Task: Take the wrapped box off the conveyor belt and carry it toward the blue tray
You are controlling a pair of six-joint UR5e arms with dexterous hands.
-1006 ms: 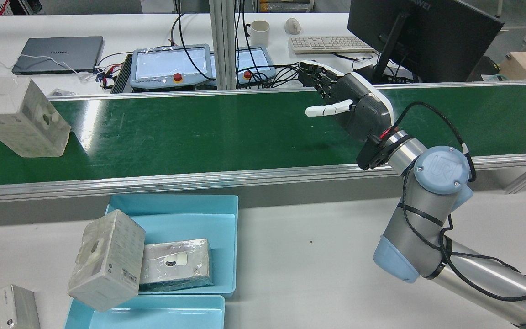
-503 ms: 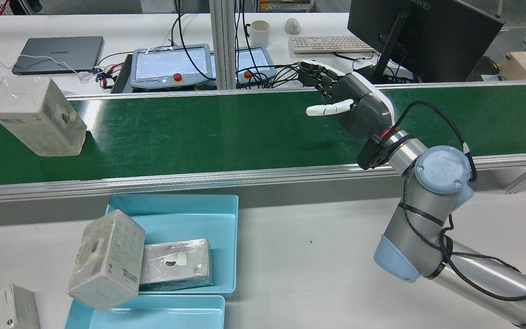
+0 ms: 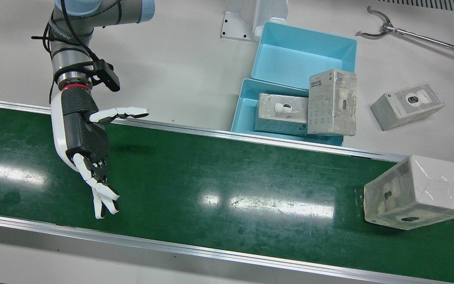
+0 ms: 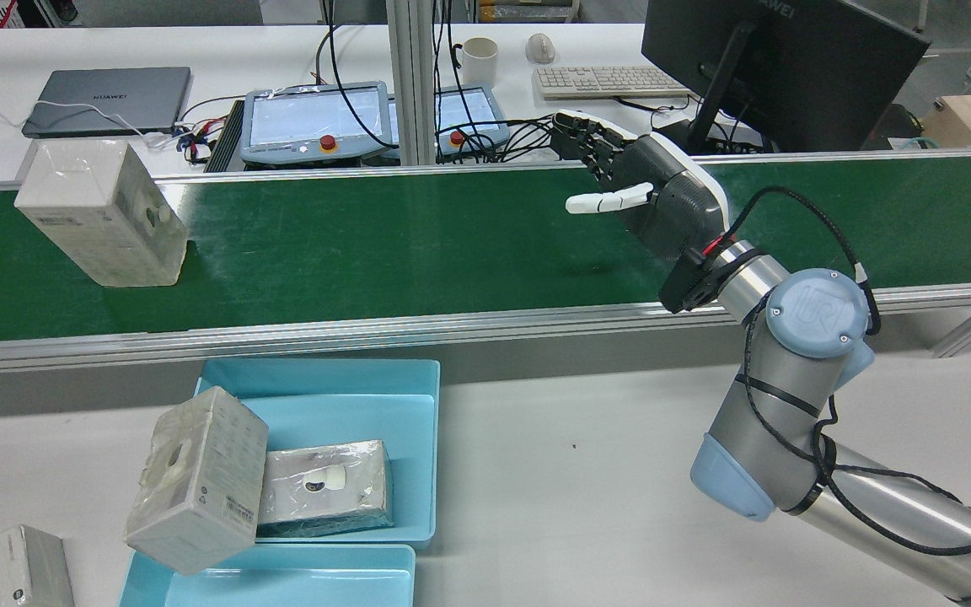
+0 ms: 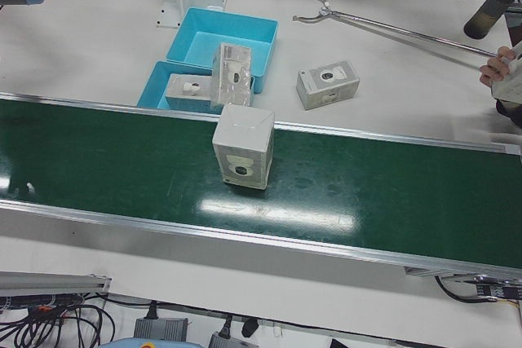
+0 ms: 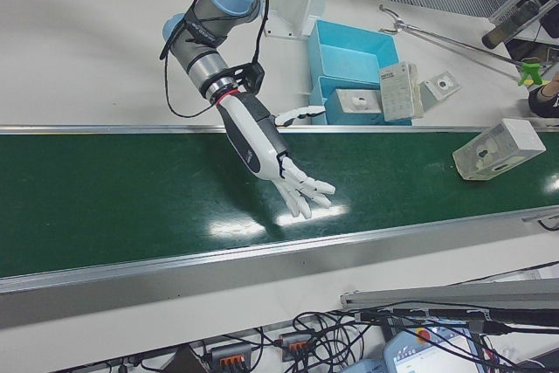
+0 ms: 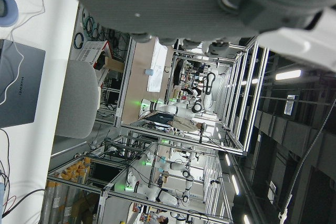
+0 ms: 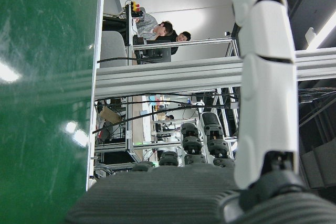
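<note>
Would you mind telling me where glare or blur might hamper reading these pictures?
Front view: bright lamp reflections streak the conveyor belt mid-frame, clear of the wrapped box. Rear view: a glare band lies on the belt just right of the box. Right hand view: the belt looks soft and smeared, and the right robot hand covers the bottom and right of the frame. Left-front view: sharp, with a faint sheen below the box.

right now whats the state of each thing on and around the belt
right hand: open, above the belt, holding nothing
left hand: only a bit of its palm shows in its own view, state unclear
box on belt: upright, tilted askew, apart from the hand
upper tray: empty
lower tray: one box lying inside
leaning box: propped on the tray's rim
box on table: lying outside the trays
</note>
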